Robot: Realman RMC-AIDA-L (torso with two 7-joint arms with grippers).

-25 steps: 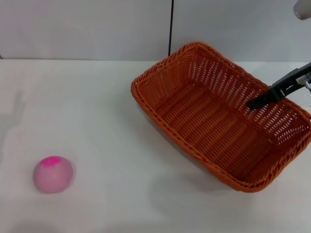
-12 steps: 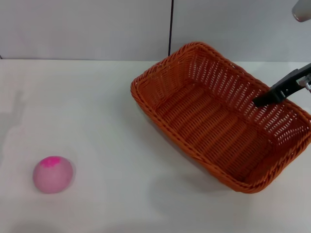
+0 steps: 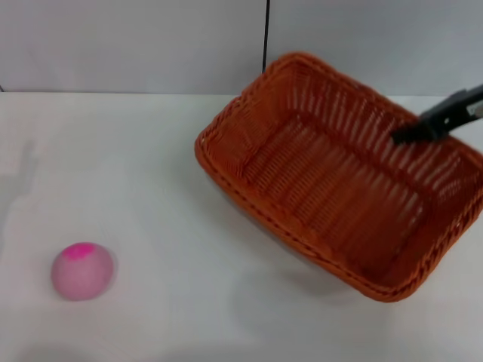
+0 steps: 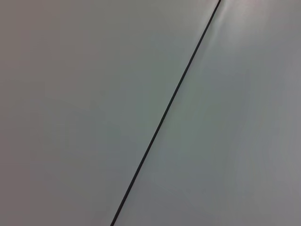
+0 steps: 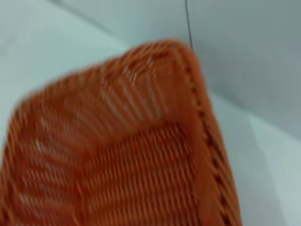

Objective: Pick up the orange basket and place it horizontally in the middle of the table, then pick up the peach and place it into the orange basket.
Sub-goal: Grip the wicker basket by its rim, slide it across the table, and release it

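The table [image 3: 151, 166] lies broad and white, with much bare room across its middle and left half — plenty of space to swing a load toward the centre. The orange basket [image 3: 336, 181] sits at the far right part of the table, set diagonally; compared with half a second ago its near-left corner has crept leftward and its far rim has risen, so I judge the lift has begun. The right gripper [image 3: 423, 130] is clamped on the basket's far-right rim, one dark finger inside the wall. The peach [image 3: 81, 270] rests untouched near the front-left corner — well apart. The left gripper is out of sight.
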